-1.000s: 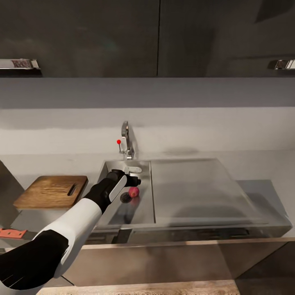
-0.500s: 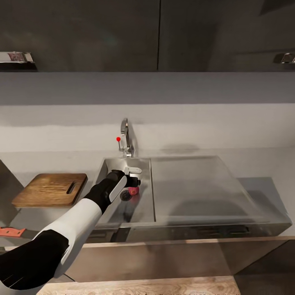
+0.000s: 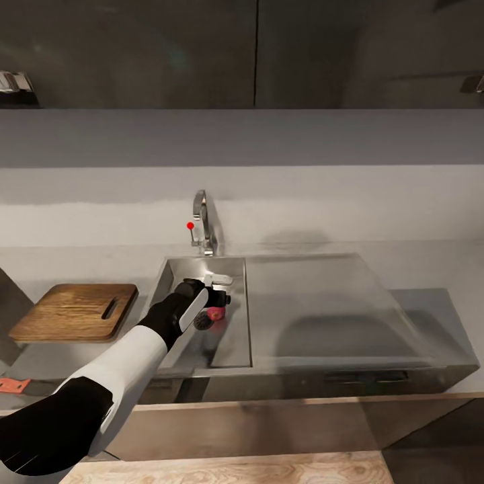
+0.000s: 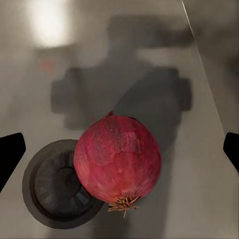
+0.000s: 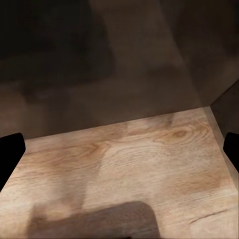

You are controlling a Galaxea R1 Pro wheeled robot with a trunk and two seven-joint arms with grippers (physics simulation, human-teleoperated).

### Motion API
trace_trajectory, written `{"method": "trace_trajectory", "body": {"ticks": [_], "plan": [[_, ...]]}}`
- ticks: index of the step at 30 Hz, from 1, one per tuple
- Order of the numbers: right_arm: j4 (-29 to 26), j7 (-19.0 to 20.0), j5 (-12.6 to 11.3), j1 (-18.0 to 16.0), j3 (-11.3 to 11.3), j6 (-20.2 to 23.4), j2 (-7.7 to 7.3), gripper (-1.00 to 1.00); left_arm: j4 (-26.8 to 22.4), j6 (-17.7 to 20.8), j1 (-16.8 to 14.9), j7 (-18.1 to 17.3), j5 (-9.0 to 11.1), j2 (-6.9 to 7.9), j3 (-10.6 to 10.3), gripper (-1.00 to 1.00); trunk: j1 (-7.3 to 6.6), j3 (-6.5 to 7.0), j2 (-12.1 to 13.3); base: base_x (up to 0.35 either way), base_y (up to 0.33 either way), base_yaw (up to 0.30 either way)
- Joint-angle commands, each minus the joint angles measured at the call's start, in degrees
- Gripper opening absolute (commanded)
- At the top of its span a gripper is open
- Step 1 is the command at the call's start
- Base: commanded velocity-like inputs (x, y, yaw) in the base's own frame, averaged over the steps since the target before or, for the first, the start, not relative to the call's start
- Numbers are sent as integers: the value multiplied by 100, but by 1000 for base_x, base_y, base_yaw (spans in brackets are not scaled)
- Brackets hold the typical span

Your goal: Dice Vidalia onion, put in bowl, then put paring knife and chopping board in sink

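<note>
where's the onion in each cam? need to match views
Head view: the onion lies on the floor of the sink, only its top edge hidden behind the left gripper.
Left wrist view: the onion sits centre frame, between the open gripper's fingertips, root end toward the bottom of the picture.
Right wrist view: not in it; wood-grain floor.
Shared landmark: the drain, right beside the onion.

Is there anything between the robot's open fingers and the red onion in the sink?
No. In the left wrist view the left gripper hangs open over the onion, with nothing between; the drain sits beside it.
</note>
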Motion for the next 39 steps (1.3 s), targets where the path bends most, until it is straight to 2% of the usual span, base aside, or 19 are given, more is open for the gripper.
{"method": "trace_trajectory", "body": {"ticks": [1,39], "plan": [[2,-5,7,-3,-20,-16,2,100,-5,16,-5,50,61,4,-25,100,1,-15,-5,21,-23,0],[2,-5,7,-3,-20,-16,2,100,25,16,-5,50,61,4,-26,100,1,-363,-5,1,-2,0]]}}
